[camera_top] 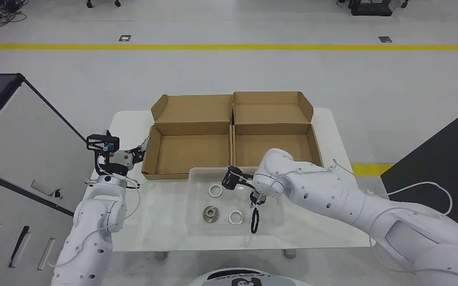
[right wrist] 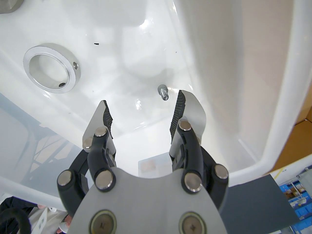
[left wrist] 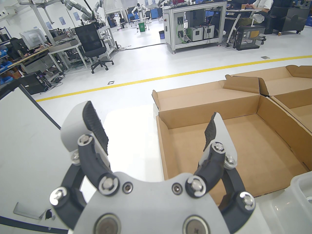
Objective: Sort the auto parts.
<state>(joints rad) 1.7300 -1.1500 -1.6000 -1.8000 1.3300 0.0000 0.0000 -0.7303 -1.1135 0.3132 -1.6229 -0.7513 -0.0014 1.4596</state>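
Over white bin [right wrist: 207,49], right pincer [right wrist: 142,98] wide, bolt [right wrist: 163,92] apparently just beside one jaw; metal ring [right wrist: 73,74] nearby.

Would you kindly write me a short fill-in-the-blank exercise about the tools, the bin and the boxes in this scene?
1. The right tool hangs inside the white plastic bin with its fingers ____.
2. Behind the bin stand ____ open brown cardboard boxes, side by side.
3. The left tool, fingers apart, grips ____.

Missing words: open; two; nothing.
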